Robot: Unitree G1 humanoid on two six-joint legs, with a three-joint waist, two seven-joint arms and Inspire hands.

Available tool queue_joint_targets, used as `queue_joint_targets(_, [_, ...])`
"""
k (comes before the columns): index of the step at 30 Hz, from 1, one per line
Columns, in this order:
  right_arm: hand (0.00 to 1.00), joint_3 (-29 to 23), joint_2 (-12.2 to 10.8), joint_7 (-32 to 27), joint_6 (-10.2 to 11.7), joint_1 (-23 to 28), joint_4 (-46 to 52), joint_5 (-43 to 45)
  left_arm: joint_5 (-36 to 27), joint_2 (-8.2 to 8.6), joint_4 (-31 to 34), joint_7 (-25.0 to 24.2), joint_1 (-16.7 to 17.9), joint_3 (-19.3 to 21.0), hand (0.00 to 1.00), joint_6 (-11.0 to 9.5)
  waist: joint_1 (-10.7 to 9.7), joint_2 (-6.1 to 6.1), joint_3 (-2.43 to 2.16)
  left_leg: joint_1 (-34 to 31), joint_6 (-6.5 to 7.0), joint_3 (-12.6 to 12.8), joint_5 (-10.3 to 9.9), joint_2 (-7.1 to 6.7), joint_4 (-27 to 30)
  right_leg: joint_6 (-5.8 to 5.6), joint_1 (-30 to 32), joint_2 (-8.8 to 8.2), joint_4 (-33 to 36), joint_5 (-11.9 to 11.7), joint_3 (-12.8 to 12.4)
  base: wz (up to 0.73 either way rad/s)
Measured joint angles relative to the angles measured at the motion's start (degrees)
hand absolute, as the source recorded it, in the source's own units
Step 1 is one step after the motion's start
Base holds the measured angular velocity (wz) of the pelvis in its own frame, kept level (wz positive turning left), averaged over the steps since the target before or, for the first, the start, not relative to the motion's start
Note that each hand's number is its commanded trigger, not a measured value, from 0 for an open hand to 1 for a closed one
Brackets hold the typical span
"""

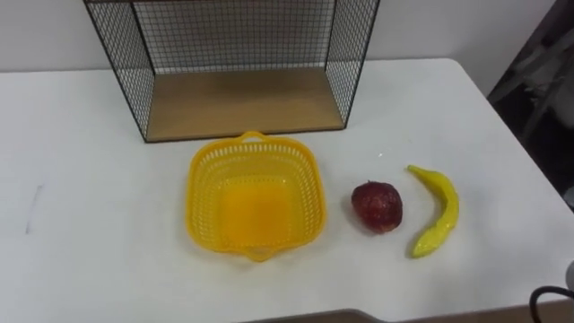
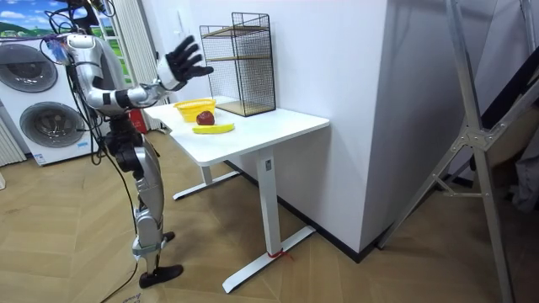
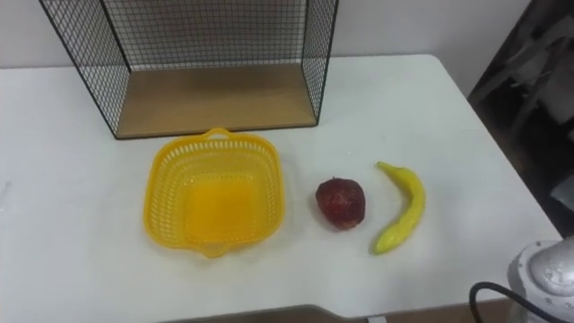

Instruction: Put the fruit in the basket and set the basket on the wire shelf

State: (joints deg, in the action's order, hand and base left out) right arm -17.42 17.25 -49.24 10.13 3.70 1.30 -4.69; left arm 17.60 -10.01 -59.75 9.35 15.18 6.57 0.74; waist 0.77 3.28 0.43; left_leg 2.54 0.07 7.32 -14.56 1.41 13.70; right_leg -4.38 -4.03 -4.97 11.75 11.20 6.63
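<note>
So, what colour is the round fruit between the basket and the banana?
The fruit is dark red, clearest in the left eye view.

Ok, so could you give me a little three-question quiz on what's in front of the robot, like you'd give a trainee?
1. True or false: the right hand holds a fruit.
2. Fill in: seen from the robot, the wire shelf stands ___ the yellow basket.
3. What lies between the basket and the banana?
A) the red fruit
B) the wire shelf
C) nothing

Key:
1. False. The hand is raised and open, and both fruits lie on the table.
2. behind
3. A
</note>
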Motion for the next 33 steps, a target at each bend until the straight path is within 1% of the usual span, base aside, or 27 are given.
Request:
queue_joint_targets(3, [0.00,2.6,0.8,5.0,0.0,-2.2,-0.1,-0.3,0.5,0.12,0.0,0.0,-0.5,-0.5,0.00,-0.4,0.8,-0.25,0.08,-0.1,0.00,0.0,0.0,0.02,-0.1,0.00,0.1,0.00,-0.1,0.0,0.0,0.00])
queue_joint_targets(6, [0.00,4.4,0.9,10.4,0.0,-3.6,-0.2,-0.5,0.8,0.10,0.2,0.0,-0.1,-0.7,0.00,-0.8,1.3,-0.37,0.08,0.0,0.00,-0.3,0.0,0.02,-0.1,0.01,-0.2,-0.04,-0.1,0.0,1.0,0.06])
queue_joint_targets(7, [0.00,5.2,0.9,12.4,0.0,-3.7,-0.3,-0.4,0.8,0.09,0.1,-0.1,0.2,-0.7,0.00,-0.8,1.3,-0.40,0.08,0.0,-0.01,-0.5,0.0,0.02,-0.1,0.01,-0.3,-0.08,-0.2,0.0,1.6,0.09])
queue_joint_targets(9, [0.00,5.9,0.9,15.7,0.0,-3.6,-0.4,-0.2,1.0,0.09,0.1,-0.9,0.4,-0.6,0.00,-0.8,1.4,-0.66,0.23,0.2,-0.01,-0.9,0.0,0.01,0.0,0.01,-0.6,-0.08,-0.2,0.0,1.6,0.09])
queue_joint_targets(15, [0.00,9.9,0.9,24.6,-0.4,-2.2,-0.4,-0.2,1.3,-0.05,0.1,-2.8,0.6,-0.6,0.00,-0.7,1.5,-0.94,0.05,0.2,-0.02,-1.3,0.0,-0.04,0.0,0.01,-1.1,-0.07,-1.1,0.0,1.9,0.04])
queue_joint_targets(18, [0.00,10.1,0.9,27.6,-1.0,-2.3,-0.6,0.1,1.4,-0.06,0.1,-3.7,0.6,-0.6,0.00,-0.7,1.9,-0.83,0.00,0.6,-0.08,-1.4,0.1,-0.03,-0.1,0.01,-1.4,-0.07,-1.1,0.0,2.2,0.00])
queue_joint_targets(20, [0.00,10.7,0.9,29.0,-1.3,-2.2,-1.2,0.2,2.0,-0.06,0.2,-3.9,0.7,-0.6,0.00,-0.7,2.3,-0.67,0.05,1.0,-0.09,-1.7,0.1,-0.04,-0.1,0.01,-1.9,-0.06,-1.1,0.0,2.2,0.04])
queue_joint_targets(21, [0.00,11.7,0.9,29.6,-1.5,-2.0,-1.5,0.0,2.2,-0.09,0.2,-3.9,0.7,-0.8,0.00,-0.7,2.5,-0.41,-0.11,1.2,-0.10,-1.8,0.1,-0.03,-0.1,0.01,-2.2,-0.04,-1.2,0.0,2.4,0.10])
queue_joint_targets(24, [0.00,15.1,0.9,32.7,-1.5,-1.9,-3.0,0.0,2.2,-0.14,0.2,-4.4,0.5,-1.5,0.00,-0.6,2.7,0.04,-0.21,1.7,-0.11,-2.3,0.1,-0.05,0.0,0.01,-2.9,-0.03,-1.2,0.0,2.9,0.08])
queue_joint_targets(26, [0.00,16.9,0.8,34.8,-1.6,-1.6,-3.5,0.3,2.4,-0.15,0.6,-5.0,0.5,-2.0,0.00,-0.6,2.7,-0.07,-0.15,1.7,-0.11,-2.6,0.1,-0.08,0.2,0.06,-3.3,-0.04,-1.2,0.0,3.1,0.07])
queue_joint_targets(29, [0.00,18.9,-0.1,37.7,-1.7,-1.4,-3.5,1.5,2.8,-0.11,0.9,-5.2,0.3,-2.2,0.00,-0.5,3.0,-0.21,-0.10,0.8,-0.16,-3.0,0.1,-0.07,0.8,0.10,-3.1,-0.04,-1.2,-0.1,3.4,0.07])
queue_joint_targets(32, [0.00,19.2,-0.4,39.3,-1.6,-1.4,-4.0,5.3,3.4,-0.08,1.5,-5.2,-0.2,-2.2,0.00,-0.4,3.0,-0.47,-0.06,-0.1,-0.24,-3.7,0.1,-0.08,1.0,0.31,-2.8,-0.03,-1.2,-0.2,4.2,0.11])
queue_joint_targets(33, [0.00,19.3,-0.7,39.5,-1.5,-1.4,-5.3,6.2,3.4,-0.05,1.5,-5.1,0.0,-2.2,0.00,-0.3,3.0,-0.62,-0.18,0.0,-0.28,-3.8,0.2,-0.06,1.1,0.32,-2.9,0.02,-1.2,-0.2,4.3,0.09])
